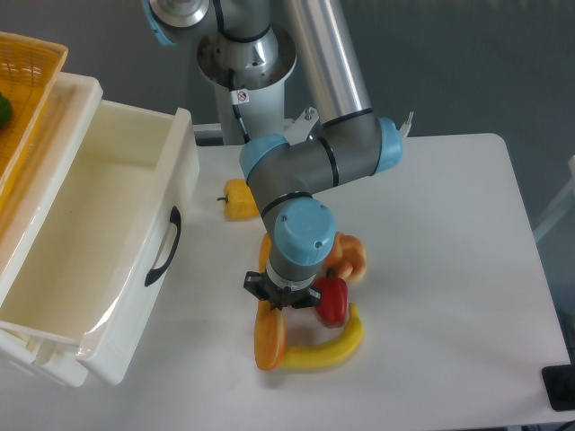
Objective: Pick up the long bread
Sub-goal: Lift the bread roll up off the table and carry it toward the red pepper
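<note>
The long bread [269, 341] is a glossy orange-golden loaf running roughly front to back over the white table. Its near end shows below my wrist, and a sliver of its far end [265, 251] shows above it. My gripper [280, 305] points straight down over the loaf's middle. The arm's own wrist hides the fingers, so I cannot tell whether they are open or closed on the loaf.
A red pepper [332, 301] and a yellow banana [325, 350] lie beside the loaf on its right. An orange bun [352, 256] lies behind them. A yellow pepper [238, 199] sits further back. An open white drawer [99, 233] stands at the left, with a yellow basket [27, 99] above it.
</note>
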You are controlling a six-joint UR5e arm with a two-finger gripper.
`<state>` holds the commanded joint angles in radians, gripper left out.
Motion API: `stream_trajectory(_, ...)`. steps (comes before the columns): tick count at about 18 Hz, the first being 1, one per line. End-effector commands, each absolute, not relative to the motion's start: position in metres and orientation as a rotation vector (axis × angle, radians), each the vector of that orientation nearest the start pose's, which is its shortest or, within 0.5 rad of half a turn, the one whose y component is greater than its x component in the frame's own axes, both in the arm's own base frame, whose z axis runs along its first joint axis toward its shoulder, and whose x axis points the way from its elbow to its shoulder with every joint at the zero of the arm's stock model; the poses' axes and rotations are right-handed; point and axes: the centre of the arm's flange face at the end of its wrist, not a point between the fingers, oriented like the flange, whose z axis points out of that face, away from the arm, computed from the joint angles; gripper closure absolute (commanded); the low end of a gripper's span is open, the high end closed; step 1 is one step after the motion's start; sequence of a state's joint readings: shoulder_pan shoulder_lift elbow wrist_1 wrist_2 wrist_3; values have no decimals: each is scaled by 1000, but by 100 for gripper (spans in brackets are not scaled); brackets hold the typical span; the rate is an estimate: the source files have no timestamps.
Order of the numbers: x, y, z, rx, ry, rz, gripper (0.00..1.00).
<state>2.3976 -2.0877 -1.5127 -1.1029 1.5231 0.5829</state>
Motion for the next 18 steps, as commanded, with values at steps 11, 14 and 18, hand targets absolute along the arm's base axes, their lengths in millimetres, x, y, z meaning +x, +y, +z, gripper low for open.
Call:
stream_trajectory(11,-476,489,339,-3045,-125,157,100)
stream_trajectory(14,-495,468,349,-3071,39,174,100)
stream_trajectory(18,-516,451,358,-3144,283,215,100)
